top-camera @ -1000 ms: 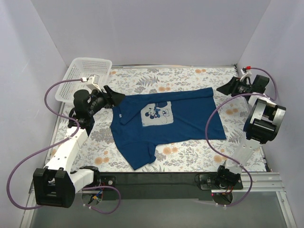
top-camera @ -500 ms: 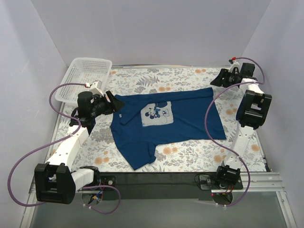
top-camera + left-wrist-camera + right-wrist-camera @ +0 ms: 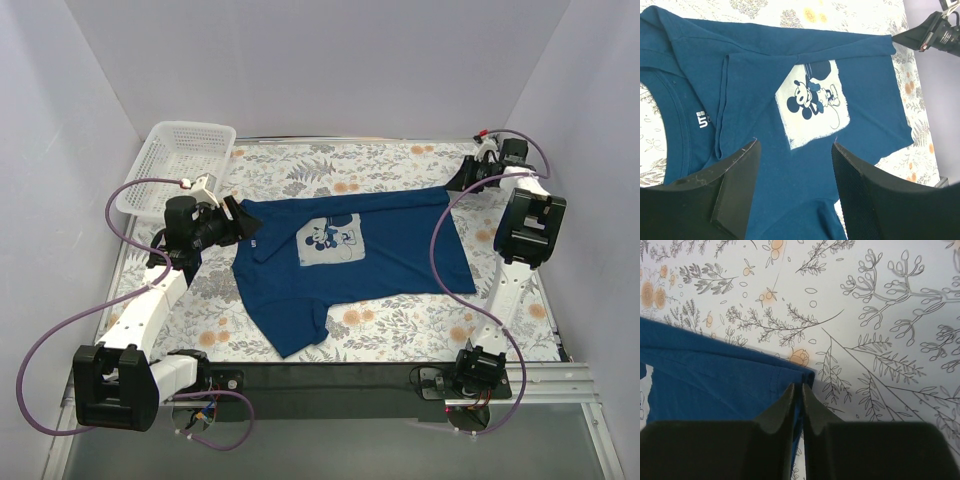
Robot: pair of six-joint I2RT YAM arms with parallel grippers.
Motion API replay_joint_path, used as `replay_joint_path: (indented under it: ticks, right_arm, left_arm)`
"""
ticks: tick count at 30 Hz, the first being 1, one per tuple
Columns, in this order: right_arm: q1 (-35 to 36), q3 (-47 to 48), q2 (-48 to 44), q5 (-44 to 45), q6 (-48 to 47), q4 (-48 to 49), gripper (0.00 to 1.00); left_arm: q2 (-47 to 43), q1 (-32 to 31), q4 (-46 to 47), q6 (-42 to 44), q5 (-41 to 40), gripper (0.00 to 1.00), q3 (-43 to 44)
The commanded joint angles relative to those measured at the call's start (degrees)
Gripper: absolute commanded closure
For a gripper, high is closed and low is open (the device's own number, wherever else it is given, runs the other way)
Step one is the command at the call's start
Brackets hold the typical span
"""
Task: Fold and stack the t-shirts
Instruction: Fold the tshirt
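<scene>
The dark navy t-shirt [image 3: 390,260] lies spread flat on the floral tablecloth, collar to the left, with its light grey cartoon print [image 3: 330,240] facing up. One sleeve lies folded over the chest beside the print [image 3: 812,102]. My left gripper [image 3: 243,222] hovers at the collar end, open, with only shirt cloth [image 3: 760,75] showing between its fingers [image 3: 795,143]. My right gripper [image 3: 455,186] is at the shirt's far right corner. Its jaws [image 3: 797,386] are pinched together on the hem corner of the t-shirt [image 3: 715,385], blue cloth showing in the thin gap.
A white mesh basket [image 3: 190,127] stands at the back left corner, just behind the left arm. Purple cables loop beside both arms. White walls close in the table on three sides. A black rail [image 3: 330,375] runs along the near edge.
The right gripper has swung in and down to the shirt's far right corner and shut on the hem. The left gripper has crept a little closer to the collar, still open.
</scene>
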Motion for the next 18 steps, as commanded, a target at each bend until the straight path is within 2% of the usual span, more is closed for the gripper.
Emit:
replay_joint_path:
  ticks: [1,6,18]
  right_arm:
    - [0.44,-1.79,-4.10,-1.63,-2.23,-0.89,0.87]
    - [0.44,-5.21,-7.08,-2.42,-3.73,-0.71,0.99]
    - [-0.88,-13.04,-15.34,-3.92,-6.63,0.17,0.99]
  left_arm:
    - [-0.86,-0.13,0.07,1.08,-0.58,0.45,-0.32]
    - [-0.77,-0.13,0.24,0.99,-0.32,0.45,-0.49]
    - [-1.03,-0.13,0.42,0.99,0.21,0.45,-0.67]
